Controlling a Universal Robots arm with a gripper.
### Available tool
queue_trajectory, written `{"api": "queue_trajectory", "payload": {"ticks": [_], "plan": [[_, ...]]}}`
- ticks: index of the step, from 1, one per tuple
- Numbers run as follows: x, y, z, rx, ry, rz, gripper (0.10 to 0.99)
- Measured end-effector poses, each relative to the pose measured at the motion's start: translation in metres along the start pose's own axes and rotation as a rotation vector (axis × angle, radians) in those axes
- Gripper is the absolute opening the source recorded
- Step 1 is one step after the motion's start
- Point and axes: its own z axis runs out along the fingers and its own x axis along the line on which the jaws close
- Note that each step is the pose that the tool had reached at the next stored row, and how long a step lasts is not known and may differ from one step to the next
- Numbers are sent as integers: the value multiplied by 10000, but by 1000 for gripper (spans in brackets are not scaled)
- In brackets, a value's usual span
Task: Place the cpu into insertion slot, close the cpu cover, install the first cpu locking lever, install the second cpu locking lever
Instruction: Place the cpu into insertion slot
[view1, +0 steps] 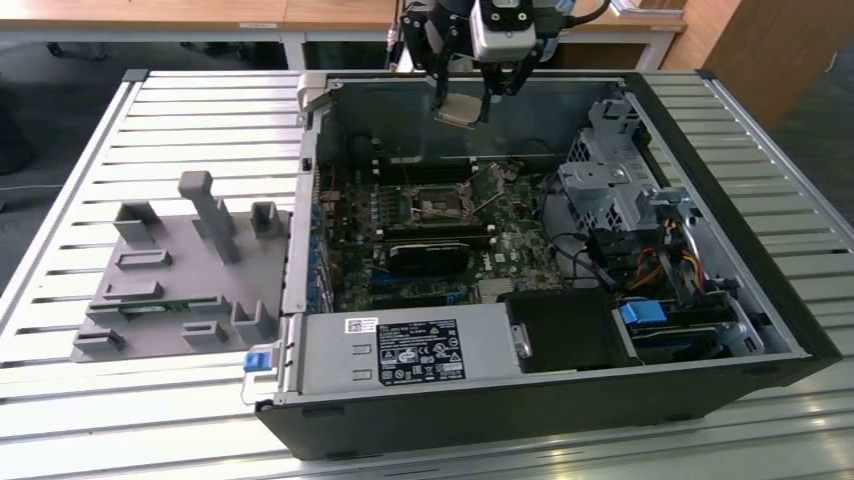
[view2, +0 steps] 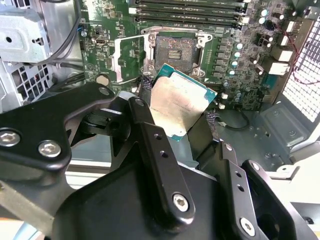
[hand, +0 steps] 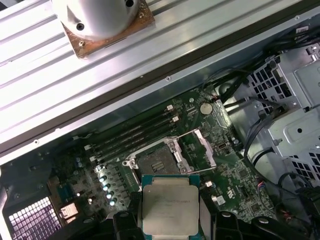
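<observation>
The cpu (view1: 459, 109) is a small square chip with a silver top and green rim. My gripper (view1: 470, 100) is shut on it and holds it in the air above the far end of the open computer case. In both wrist views the black fingers (view2: 150, 135) clamp two opposite edges of the cpu (view2: 180, 106) (hand: 169, 209). The insertion slot (view2: 175, 50) (hand: 156, 163) lies bare on the green motherboard (view1: 400, 225), some way below the chip. The cpu cover (view2: 131, 56) (hand: 201, 150), a thin metal frame, is swung open beside the slot.
The black case (view1: 534, 400) lies open on a slatted metal table (view1: 160, 120). Memory slots (view2: 190, 10), a grey drive cage (view1: 607, 190), cables (view1: 647, 265) and a power supply (view1: 414, 352) surround the socket. A grey plastic fixture (view1: 180, 275) sits on the exterior view's left.
</observation>
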Motion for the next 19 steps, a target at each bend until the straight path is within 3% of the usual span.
{"api": "queue_trajectory", "payload": {"ticks": [19], "plan": [[0, 0, 0, -12, -56, 623, 541]]}}
